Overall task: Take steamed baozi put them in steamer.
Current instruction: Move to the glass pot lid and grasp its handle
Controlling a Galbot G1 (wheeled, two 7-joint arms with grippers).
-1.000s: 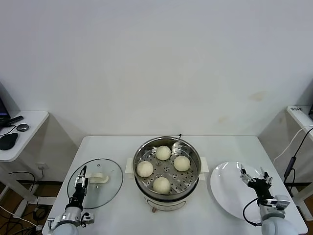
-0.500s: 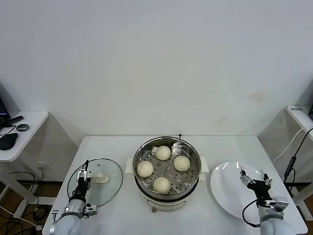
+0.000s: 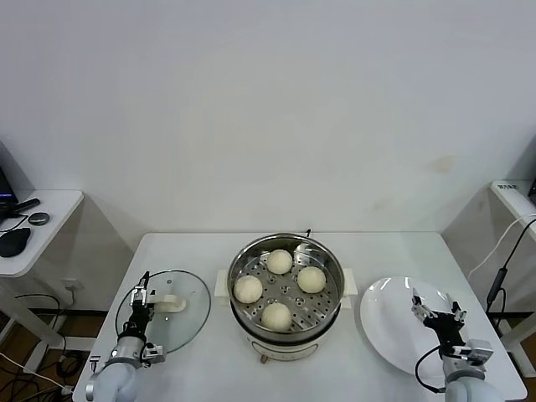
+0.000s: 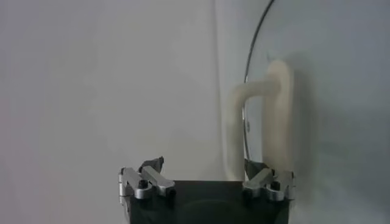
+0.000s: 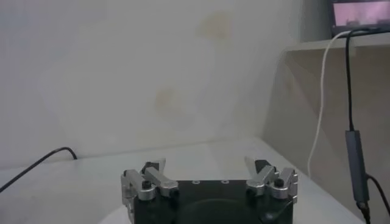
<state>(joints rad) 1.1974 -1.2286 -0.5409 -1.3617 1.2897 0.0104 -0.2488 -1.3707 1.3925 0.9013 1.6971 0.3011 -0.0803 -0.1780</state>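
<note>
Sitting in the steamer [image 3: 286, 289], all four baozi [image 3: 276, 316] look placed. Both grippers are spread and empty: left gripper [image 3: 141, 299] over the lid [image 3: 164, 311], right gripper [image 3: 435, 312] over the plate [image 3: 400, 335]. Risk: left one snags the lid handle [image 4: 268, 115] just beside its finger and drags it across the bench [image 3: 201, 360].

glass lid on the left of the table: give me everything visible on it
The round clear glass lid has a thin dark rim and a cream arched handle at its centre. It lies flat on the white table, handle up, to the left of the cream-based steel steamer and apart from it. The open left gripper hovers over its left half; contact cannot be told.
</note>
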